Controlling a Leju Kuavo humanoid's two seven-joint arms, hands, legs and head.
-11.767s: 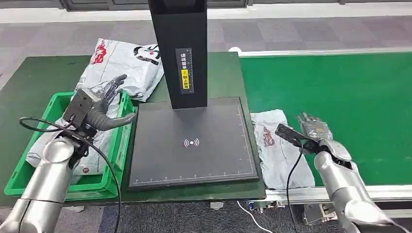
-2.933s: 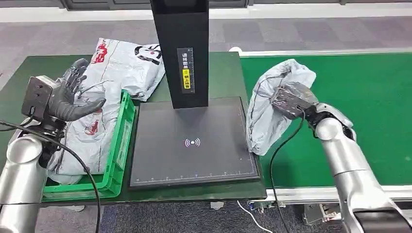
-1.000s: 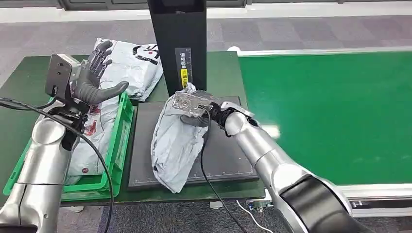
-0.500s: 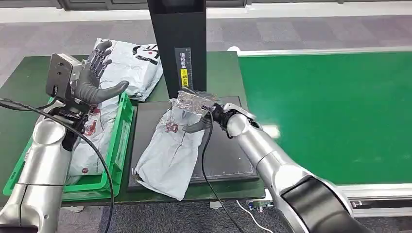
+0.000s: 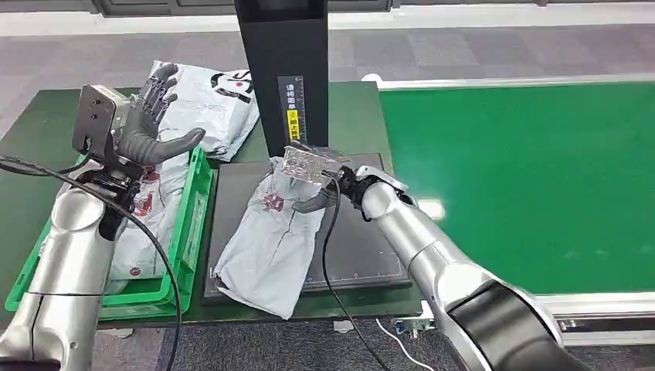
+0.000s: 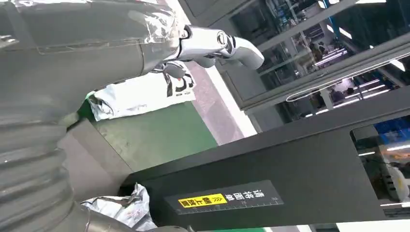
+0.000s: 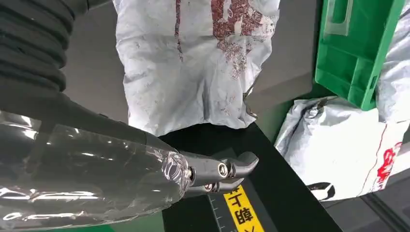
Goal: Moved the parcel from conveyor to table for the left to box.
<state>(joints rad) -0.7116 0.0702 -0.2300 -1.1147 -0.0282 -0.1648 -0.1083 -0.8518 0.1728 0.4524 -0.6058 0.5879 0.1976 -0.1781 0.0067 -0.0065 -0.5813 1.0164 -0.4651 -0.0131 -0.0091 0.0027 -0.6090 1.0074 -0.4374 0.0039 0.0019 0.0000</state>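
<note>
Head view has the parcel (image 5: 270,239) lying flat on the black scanner pad (image 5: 363,255), its lower edge hanging over the pad's near rim at about six o'clock. The right hand (image 5: 313,182) sits at the bag's twelve o'clock end, fingers spread and nothing in them, so the drop-off looks done. Over at nine o'clock the left hand (image 5: 143,127) hovers above the green crate (image 5: 189,255), fingers apart and empty. Right wrist view shows the grey bag (image 7: 193,63) below the hand, apart from it. Next call, I'd say: right arm clears away toward three o'clock, left reaches in, grips the bag and carries it to the crate without snagging the black post (image 5: 284,77).
</note>
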